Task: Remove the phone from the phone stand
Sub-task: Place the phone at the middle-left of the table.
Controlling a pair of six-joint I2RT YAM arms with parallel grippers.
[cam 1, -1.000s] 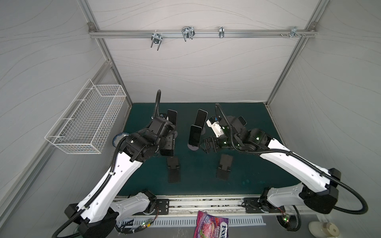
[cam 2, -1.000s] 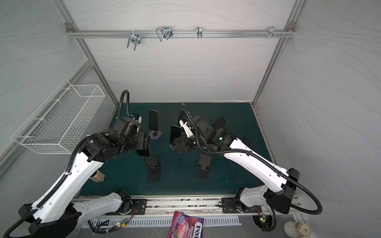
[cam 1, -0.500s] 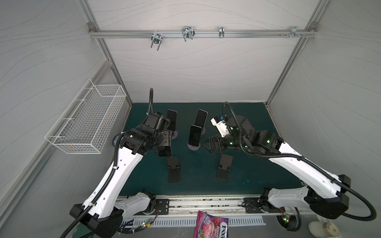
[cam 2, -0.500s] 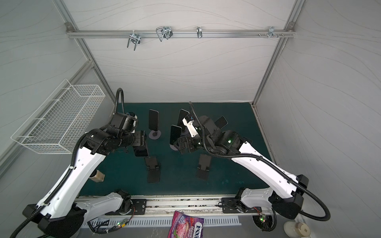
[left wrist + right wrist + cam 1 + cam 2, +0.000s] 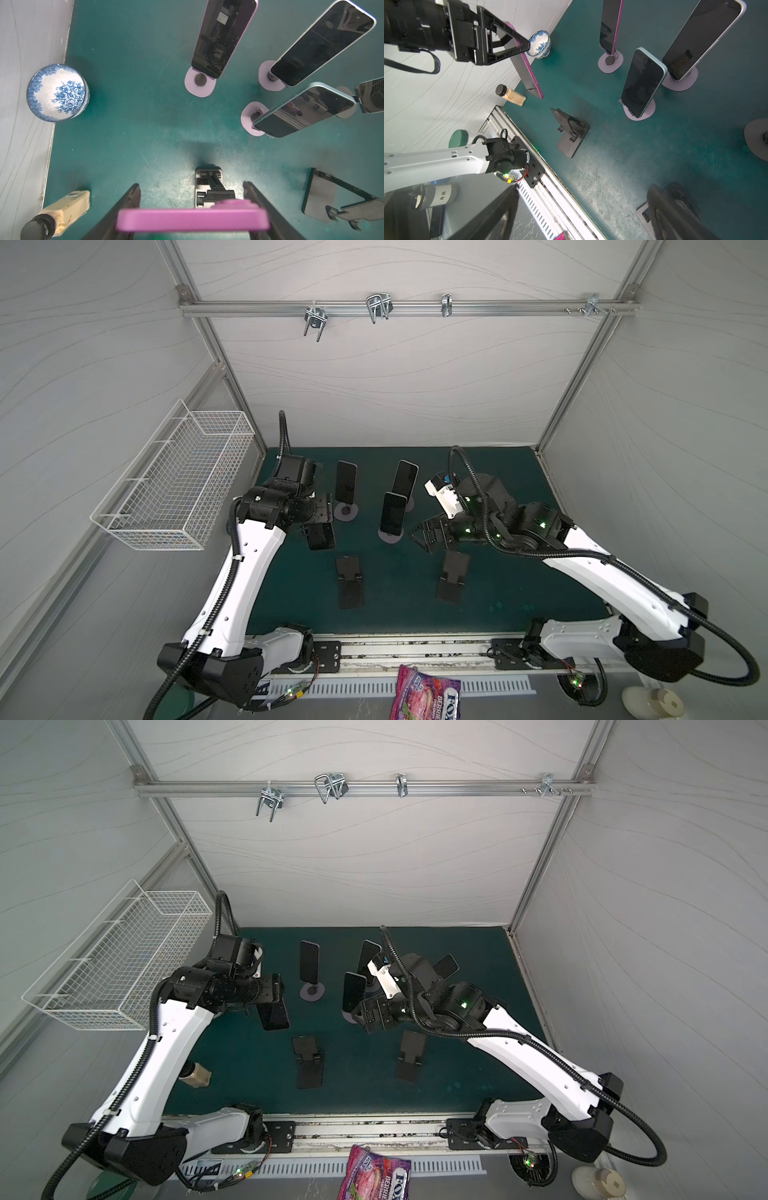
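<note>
Phone (image 5: 321, 536) — farther from stand (image 5: 350, 587), between left jaws

Your green mat (image 5: 395, 614) holds round phone stands (image 5: 189, 85), two black folding stands (image 5: 350, 593), and by its left edge a patterned bowl (image 5: 58, 92) and a bottle (image 5: 66, 207) standing upright.

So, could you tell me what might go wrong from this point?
The left gripper clamps the pink phone near one end only, so the long free end could pivot or slip, and may clip the black folding stand nearby. The right gripper, open, hangs close to the teal phone on its lilac stand; a sweep could topple it.
</note>
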